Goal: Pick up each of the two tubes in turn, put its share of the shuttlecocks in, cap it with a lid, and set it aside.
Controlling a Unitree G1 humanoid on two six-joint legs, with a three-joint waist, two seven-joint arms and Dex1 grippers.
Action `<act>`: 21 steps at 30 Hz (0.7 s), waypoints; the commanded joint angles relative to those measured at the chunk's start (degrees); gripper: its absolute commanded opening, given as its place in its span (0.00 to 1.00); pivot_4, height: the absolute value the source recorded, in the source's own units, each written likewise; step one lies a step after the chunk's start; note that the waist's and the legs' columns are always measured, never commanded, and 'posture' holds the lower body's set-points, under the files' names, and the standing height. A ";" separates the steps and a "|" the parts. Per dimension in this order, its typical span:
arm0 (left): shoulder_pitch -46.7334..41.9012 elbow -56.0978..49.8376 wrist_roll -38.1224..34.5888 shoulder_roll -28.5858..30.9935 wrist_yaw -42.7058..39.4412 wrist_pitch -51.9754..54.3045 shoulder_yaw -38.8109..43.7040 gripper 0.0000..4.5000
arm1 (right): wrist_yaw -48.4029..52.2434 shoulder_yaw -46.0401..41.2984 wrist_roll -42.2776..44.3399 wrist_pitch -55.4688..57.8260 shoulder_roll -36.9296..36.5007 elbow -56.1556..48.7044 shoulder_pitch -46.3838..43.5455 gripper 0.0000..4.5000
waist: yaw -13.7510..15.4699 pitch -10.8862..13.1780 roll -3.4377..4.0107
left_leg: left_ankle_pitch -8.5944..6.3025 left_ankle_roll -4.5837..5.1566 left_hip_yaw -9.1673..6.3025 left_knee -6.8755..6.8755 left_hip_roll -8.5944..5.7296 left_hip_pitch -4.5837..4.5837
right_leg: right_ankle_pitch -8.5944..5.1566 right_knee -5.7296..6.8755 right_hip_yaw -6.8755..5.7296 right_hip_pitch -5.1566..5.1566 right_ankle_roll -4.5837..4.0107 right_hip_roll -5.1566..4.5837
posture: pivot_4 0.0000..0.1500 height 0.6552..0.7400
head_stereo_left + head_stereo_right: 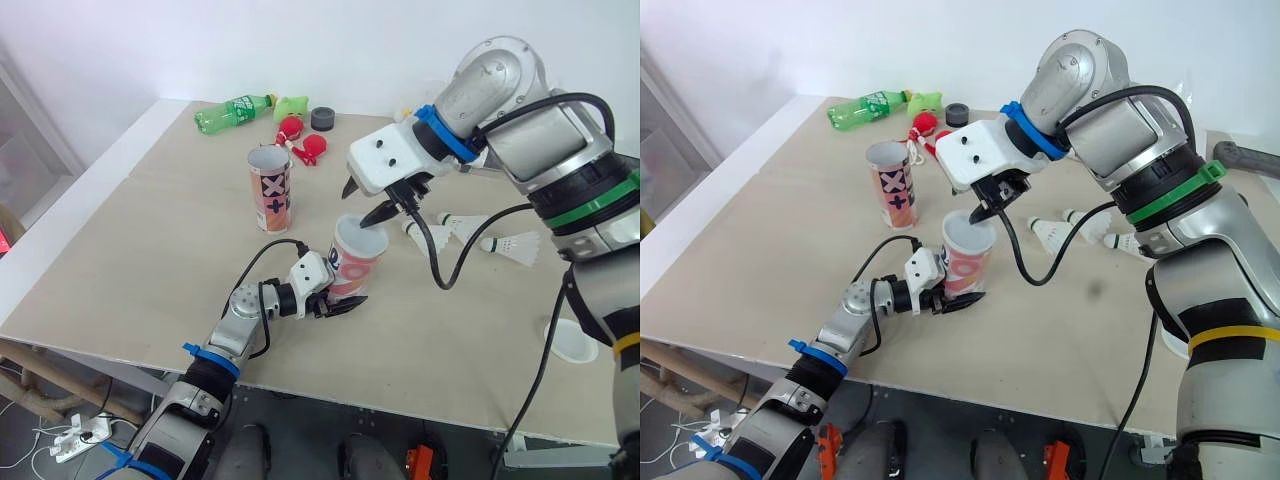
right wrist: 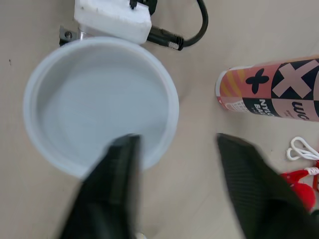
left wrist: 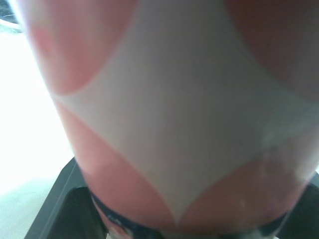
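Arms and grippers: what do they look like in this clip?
Both arms are silver-grey with blue rings and looping black cables. The right arm carries a green band and a yellow one. The left gripper and right gripper each have a white block and two black fingers.

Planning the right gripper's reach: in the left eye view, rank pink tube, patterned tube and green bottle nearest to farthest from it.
1. The pink tube, just below the right gripper.
2. The patterned tube, standing to its left.
3. The green bottle, lying far back left.
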 commanded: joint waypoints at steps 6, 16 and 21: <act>0.55 0.63 1.32 0.23 -0.34 0.65 -1.01 0.67 | 2.22 -1.38 9.34 6.18 -4.40 -9.06 -0.71 0.01 | 0.00 0.01 -0.01 | 0.00 0.00 -0.01 -0.01 0.00 -0.02 | -0.01 0.00 -0.01 -0.02 -0.01 -0.01 | 1.00 1.00; 0.77 0.35 1.33 0.05 -0.20 0.83 -1.15 0.67 | 2.22 -0.05 9.48 8.92 -3.50 -11.46 3.15 0.01 | -0.01 0.00 -0.01 | 0.00 0.00 -0.01 -0.01 0.00 -0.02 | -0.01 0.00 0.00 -0.02 -0.01 0.00 | 1.00 1.00; 1.02 -0.07 1.35 0.05 -0.22 1.02 -1.21 0.67 | 2.22 -1.22 7.79 8.03 -1.07 -9.77 3.62 0.01 | -0.05 0.00 -0.01 | 0.00 0.00 -0.02 0.00 0.03 -0.01 | 0.00 0.00 -0.01 -0.02 -0.02 0.03 | 1.00 1.00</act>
